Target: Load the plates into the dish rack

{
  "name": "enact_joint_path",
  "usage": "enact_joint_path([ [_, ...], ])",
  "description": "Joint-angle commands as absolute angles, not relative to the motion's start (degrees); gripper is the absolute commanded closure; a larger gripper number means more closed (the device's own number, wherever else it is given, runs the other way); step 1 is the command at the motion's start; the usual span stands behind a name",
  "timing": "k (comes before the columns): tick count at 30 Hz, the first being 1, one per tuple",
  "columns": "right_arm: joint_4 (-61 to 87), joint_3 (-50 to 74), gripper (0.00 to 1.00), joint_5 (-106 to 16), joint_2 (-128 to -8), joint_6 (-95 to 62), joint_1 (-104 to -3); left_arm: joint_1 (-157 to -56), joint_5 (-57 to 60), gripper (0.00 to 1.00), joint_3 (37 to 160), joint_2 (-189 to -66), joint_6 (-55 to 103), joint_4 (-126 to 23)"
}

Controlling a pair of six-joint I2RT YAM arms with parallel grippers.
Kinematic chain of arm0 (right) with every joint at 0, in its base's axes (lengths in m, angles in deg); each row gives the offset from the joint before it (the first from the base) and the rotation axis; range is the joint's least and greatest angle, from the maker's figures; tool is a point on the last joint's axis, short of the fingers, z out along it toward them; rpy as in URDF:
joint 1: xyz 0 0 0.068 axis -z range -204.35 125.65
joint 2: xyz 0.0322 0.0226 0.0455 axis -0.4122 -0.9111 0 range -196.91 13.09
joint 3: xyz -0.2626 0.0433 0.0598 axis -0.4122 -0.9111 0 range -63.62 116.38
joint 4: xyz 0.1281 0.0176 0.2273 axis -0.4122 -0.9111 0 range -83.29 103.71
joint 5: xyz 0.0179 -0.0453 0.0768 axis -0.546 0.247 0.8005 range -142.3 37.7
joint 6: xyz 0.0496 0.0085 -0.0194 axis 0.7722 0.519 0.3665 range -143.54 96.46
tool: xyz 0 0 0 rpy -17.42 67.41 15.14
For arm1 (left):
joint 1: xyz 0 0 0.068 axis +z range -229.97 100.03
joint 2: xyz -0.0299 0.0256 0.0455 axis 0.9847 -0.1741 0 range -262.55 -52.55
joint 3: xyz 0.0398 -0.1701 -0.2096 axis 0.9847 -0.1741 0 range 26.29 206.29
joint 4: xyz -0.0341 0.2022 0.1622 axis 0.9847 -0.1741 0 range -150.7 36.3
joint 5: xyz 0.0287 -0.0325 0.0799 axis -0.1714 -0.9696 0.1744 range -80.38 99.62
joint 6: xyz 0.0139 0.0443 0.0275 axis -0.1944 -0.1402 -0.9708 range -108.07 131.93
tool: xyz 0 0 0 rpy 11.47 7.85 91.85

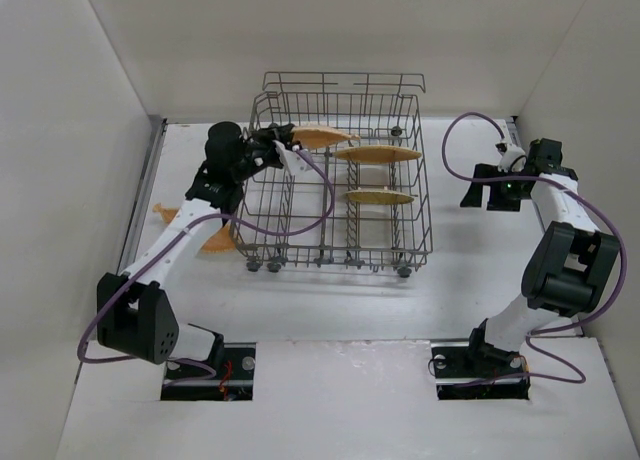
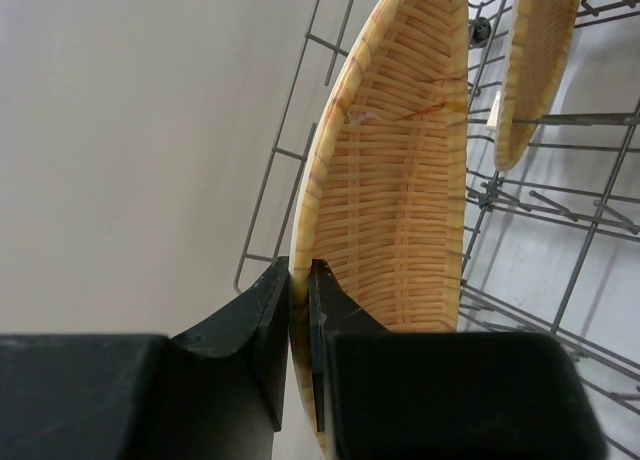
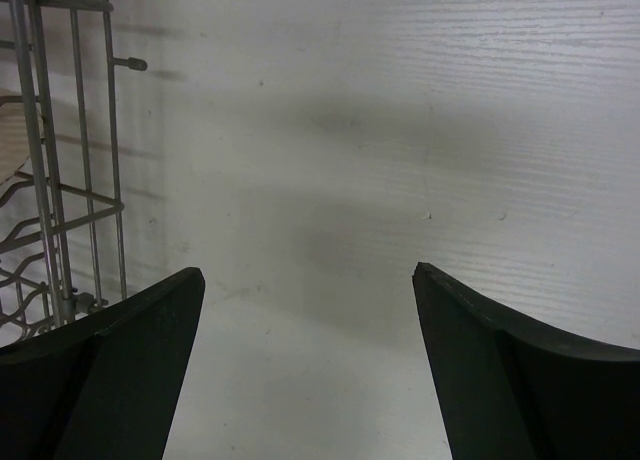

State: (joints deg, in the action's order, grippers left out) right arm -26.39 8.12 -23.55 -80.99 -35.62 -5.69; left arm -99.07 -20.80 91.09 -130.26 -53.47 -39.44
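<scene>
The grey wire dish rack [image 1: 345, 77] stands mid-table. Two woven orange-tan plates stand on edge in it, one at the middle [image 1: 378, 153] and one nearer the front [image 1: 378, 197]. My left gripper [image 1: 285, 152] is shut on the rim of a third plate [image 1: 322, 136] and holds it on edge at the rack's back left. In the left wrist view my gripper [image 2: 300, 280] pinches this plate [image 2: 400, 180], with a racked plate [image 2: 535, 70] beyond. A fourth plate [image 1: 215, 242] lies on the table, partly hidden under my left arm. My right gripper [image 1: 490, 193] is open and empty.
White walls enclose the table on the left, back and right. In the right wrist view my open gripper [image 3: 310, 272] faces the bare table, with the rack's side wires [image 3: 60, 180] at the left edge. A purple cable droops from my left arm over the rack's left side.
</scene>
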Motion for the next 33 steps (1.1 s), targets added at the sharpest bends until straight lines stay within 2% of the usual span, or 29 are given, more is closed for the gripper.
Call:
enact_joint_path([
  [1, -26.4, 9.7, 0.09, -24.3, -78.8, -35.0, -6.1, -98.4, -26.8, 1.0, 89.8, -130.8, -54.3, -27.7],
  [13, -27.7, 10.9, 0.09, -25.5, -79.6, -35.1, -6.1, -98.1, -33.3, 1.0, 82.2, -132.3, -56.8, -20.9],
  [33, -28.7, 11.1, 0.09, -25.5, -80.1, -35.7, -6.1, -97.9, -34.6, 1.0, 81.1, -139.7, -60.2, -15.2],
])
